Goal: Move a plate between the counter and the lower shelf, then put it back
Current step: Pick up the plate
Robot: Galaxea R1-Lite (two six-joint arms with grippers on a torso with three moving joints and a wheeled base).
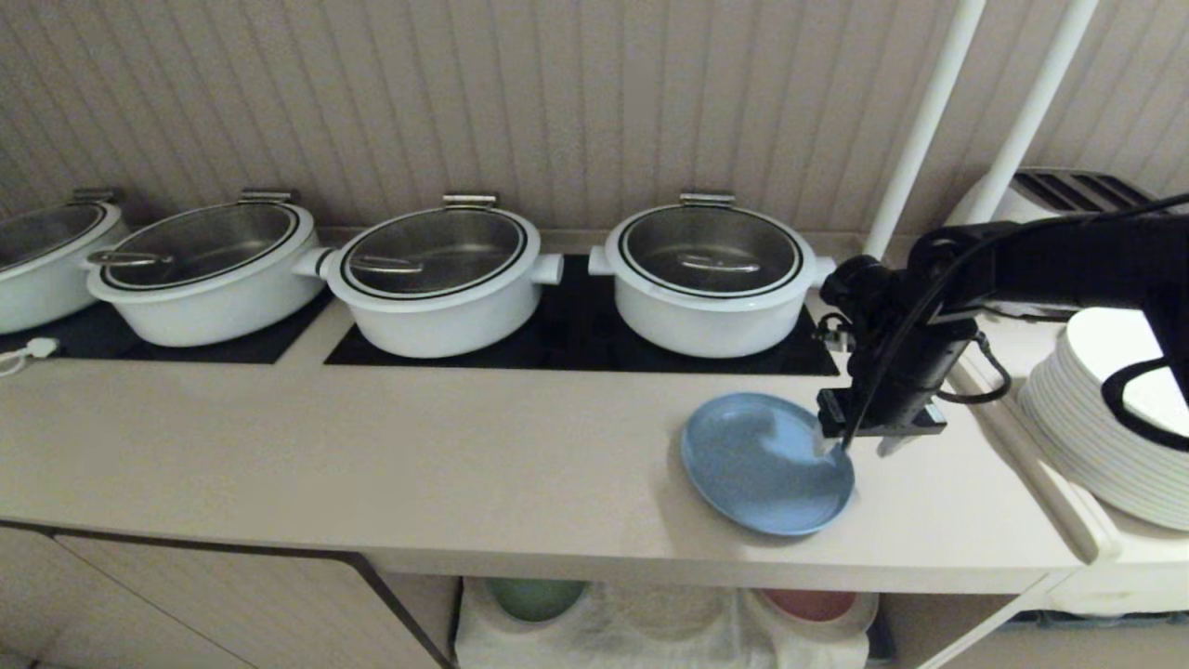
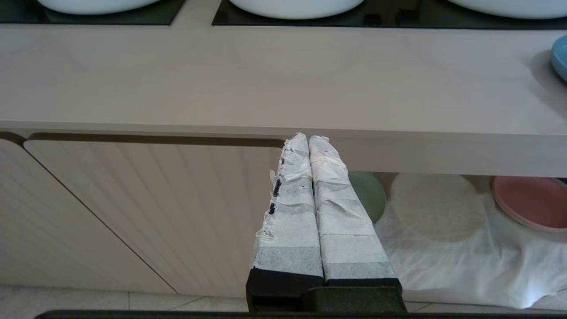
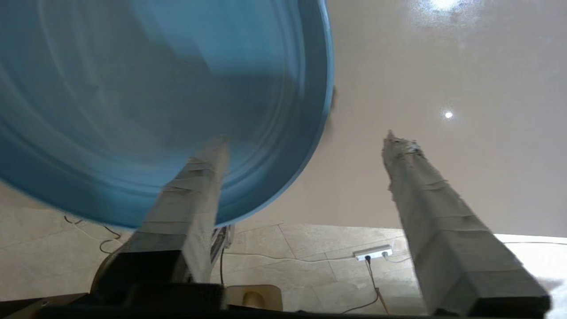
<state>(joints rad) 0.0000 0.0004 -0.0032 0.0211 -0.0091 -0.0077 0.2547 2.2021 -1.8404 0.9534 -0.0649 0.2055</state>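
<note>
The light blue plate (image 1: 766, 465) lies on the beige counter (image 1: 372, 446), right of the middle and near the front edge. My right gripper (image 1: 855, 446) hangs over the plate's right rim and is open. One taped finger is over the plate's inside, the other outside the rim above bare counter. In the right wrist view the plate (image 3: 155, 88) fills the space beside the right gripper (image 3: 304, 138), and neither finger presses it. My left gripper (image 2: 308, 138) is shut on nothing, parked in front of the counter's edge. The lower shelf (image 1: 650, 623) with its white cloth shows under the counter.
Several white lidded pots (image 1: 711, 279) stand on black cooktop panels at the back. A stack of white plates (image 1: 1096, 446) sits at the right beyond a raised ledge. On the shelf lie a green plate (image 2: 370, 195) and a pink plate (image 2: 531, 201). Two white poles (image 1: 929, 121) rise behind my right arm.
</note>
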